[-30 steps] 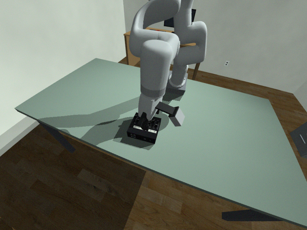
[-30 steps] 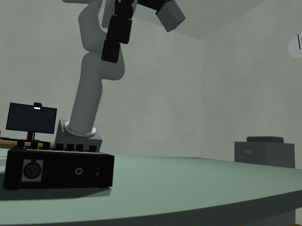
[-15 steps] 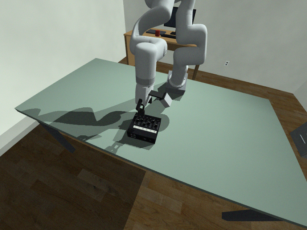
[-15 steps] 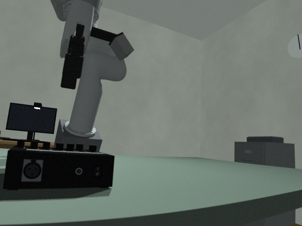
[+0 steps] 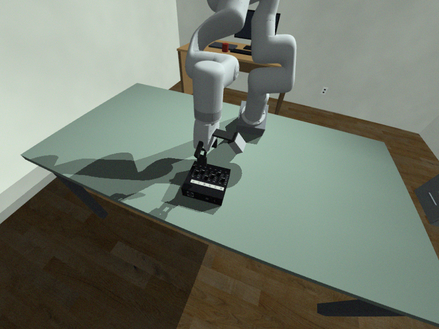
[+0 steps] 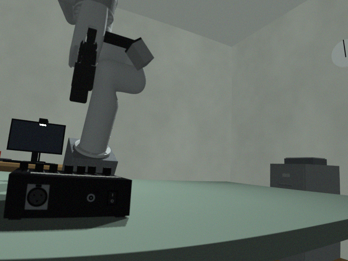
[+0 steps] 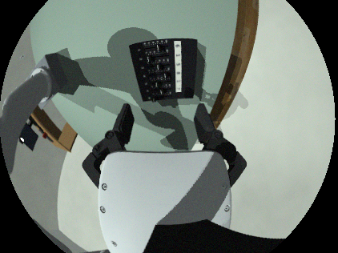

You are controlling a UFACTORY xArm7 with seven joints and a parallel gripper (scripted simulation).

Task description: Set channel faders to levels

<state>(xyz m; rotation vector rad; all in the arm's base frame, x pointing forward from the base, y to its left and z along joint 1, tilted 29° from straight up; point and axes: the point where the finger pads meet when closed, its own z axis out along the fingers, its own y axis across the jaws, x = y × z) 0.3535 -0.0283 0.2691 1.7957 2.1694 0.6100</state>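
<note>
From the exterior view, nearest the camera stands the lighting desk (image 6: 66, 192), a squat black box resting on the green table (image 6: 203, 208), its rear panel with a round socket and a small switch turned this way. It looks rigid and boxy, and probably fairly light, so a hard sideways shove on a cap could slide or tip it; the pushes should run along the slots, gently, with no downward lean on one edge. Along its upper edge a row of small dark fader caps (image 6: 78, 169) pokes up. These are the places to take hold: each cap is a short stiff knob, likely smooth plastic, to be pinched across its narrow sides or nudged by a single fingertip. They sit close together, so wide-spread fingers risk catching a neighbour.

Above and a little behind the caps hangs the hand (image 6: 79, 96), well apart from the desk, pointing down. Its fingers are spread fully and hold nothing. In the wrist view the two fingertips frame the desk (image 7: 165, 70) below, with the pale tape strip (image 7: 177, 69) along one side of the panel; the written levels are too small to read.

Farther off sit the arm's base, a monitor on a wooden desk, and a grey cabinet by the wall.
</note>
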